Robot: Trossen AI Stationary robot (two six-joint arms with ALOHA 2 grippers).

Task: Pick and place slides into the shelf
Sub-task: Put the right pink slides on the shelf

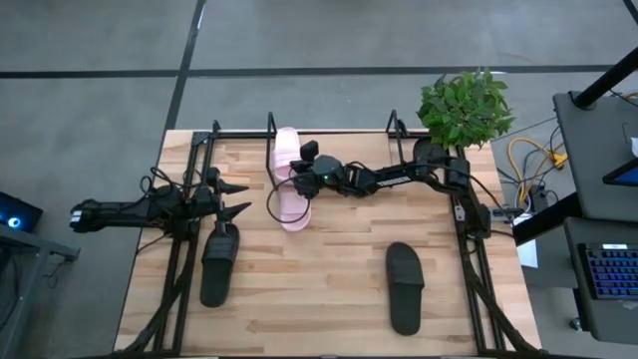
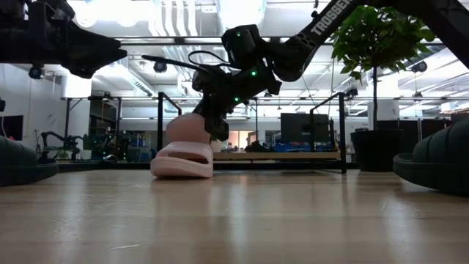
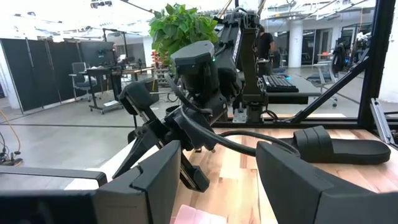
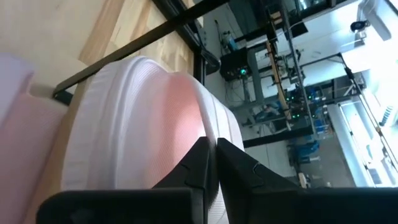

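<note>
Wood, pale and planked, made up the table (image 1: 329, 289), which stood on a grey concrete floor with a potted plant (image 1: 465, 105) off its far right corner and a keyboard (image 1: 610, 271) on a desk at the right edge. Behind it the low view looked into a bright workshop of racks and monitors.

On the left, the left gripper (image 1: 236, 197) hovered with its fingers (image 3: 152, 180) spread wide and holding nothing, just beyond the toe of a black slide (image 1: 219, 264) that lay flat along the left side. Middle now: one pink slide (image 1: 290, 204) lay on the boards just in front of the shelf (image 1: 329, 133), and a second pink slide (image 1: 287, 145) sat at the shelf's thin black bar. The right gripper (image 1: 302, 158) was over that second one, its fingers (image 4: 202, 165) pinched together on the ribbed strap. Further right, the other black slide (image 1: 406, 286) lay alone, well apart from both arms.

From above, the arm's wrist covered much of the gripped slide, so whether it was resting on the shelf board or was lifted clear could not be told.
</note>
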